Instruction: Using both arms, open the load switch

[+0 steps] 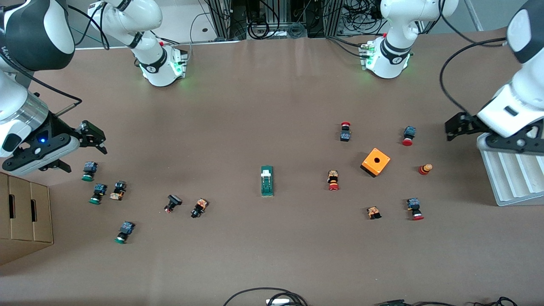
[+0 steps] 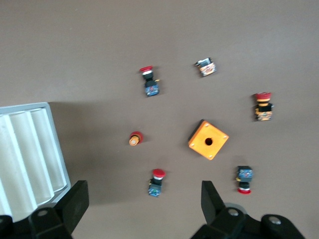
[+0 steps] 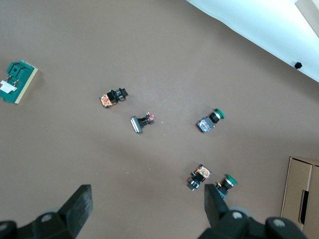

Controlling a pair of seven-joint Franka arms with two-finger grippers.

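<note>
The load switch (image 1: pixel 267 180) is a narrow dark-green block with a white tab, lying flat near the middle of the table; it also shows in the right wrist view as the load switch (image 3: pixel 17 82). It is out of the left wrist view. My right gripper (image 1: pixel 98 138) hangs open and empty over the right arm's end of the table, above several green-capped push buttons; in its own view the right gripper (image 3: pixel 147 209) holds nothing. My left gripper (image 1: pixel 451 127) hovers open and empty at the left arm's end, beside a white tray; a red-capped push button on the table shows between its fingers.
An orange square box (image 1: pixel 375 162) with a hole sits toward the left arm's end, with red-capped push buttons (image 1: pixel 345 131) around it. Green-capped buttons (image 1: pixel 98 193) lie toward the right arm's end. A cardboard box (image 1: pixel 23 212) and a white ribbed tray (image 1: pixel 510 174) stand at the table's ends.
</note>
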